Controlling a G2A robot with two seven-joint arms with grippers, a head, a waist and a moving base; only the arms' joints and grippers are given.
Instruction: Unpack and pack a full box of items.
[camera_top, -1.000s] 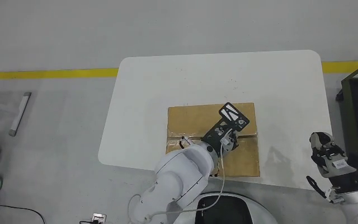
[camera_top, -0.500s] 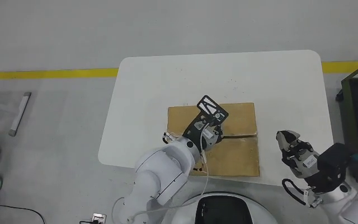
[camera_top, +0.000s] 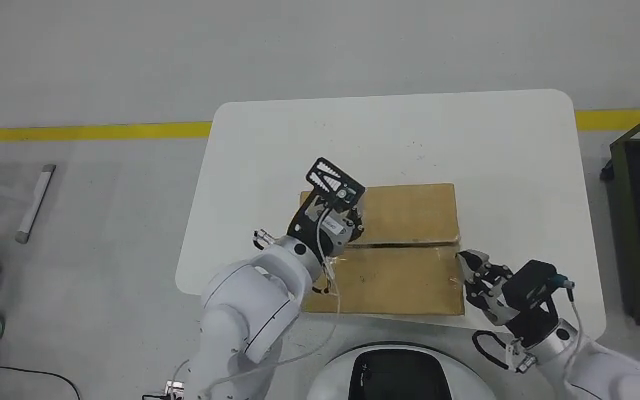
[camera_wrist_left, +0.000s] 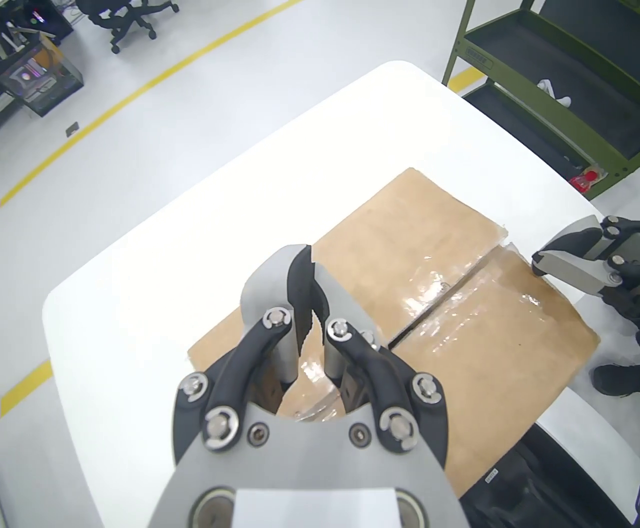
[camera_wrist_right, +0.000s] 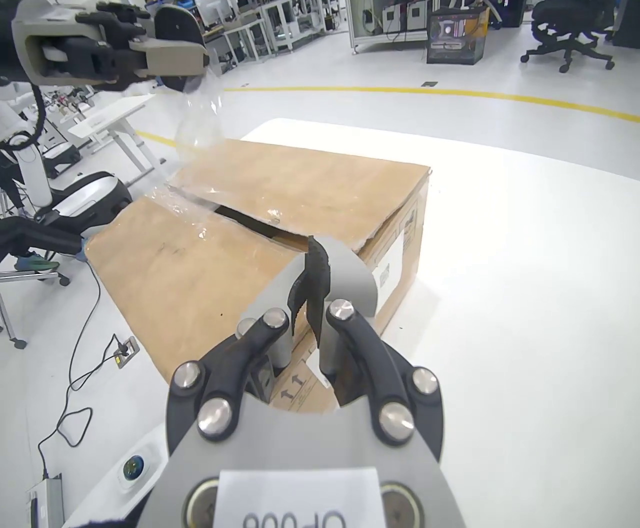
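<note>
A brown cardboard box (camera_top: 400, 250) sits on the near half of a white desk (camera_top: 400, 130), closer to the robot than to the far edge. Its two top flaps meet along a seam running left to right, and from the right wrist view a dark gap shows between them. A strip of clear tape (camera_wrist_right: 197, 130) rises from the left part of that seam, pulled up off the cardboard, with crinkled film lying along the seam below it. The left tool (camera_wrist_left: 301, 265) hangs above the box's left end, its fingers pinched together on the upper end of the tape. The right tool (camera_wrist_right: 314, 260) is at the box's right end, just beside the nearer flap and close to where the seam ends; its fingers are pressed together with nothing between them. A yellow line (camera_top: 100, 130) crosses the floor beyond the desk.
</note>
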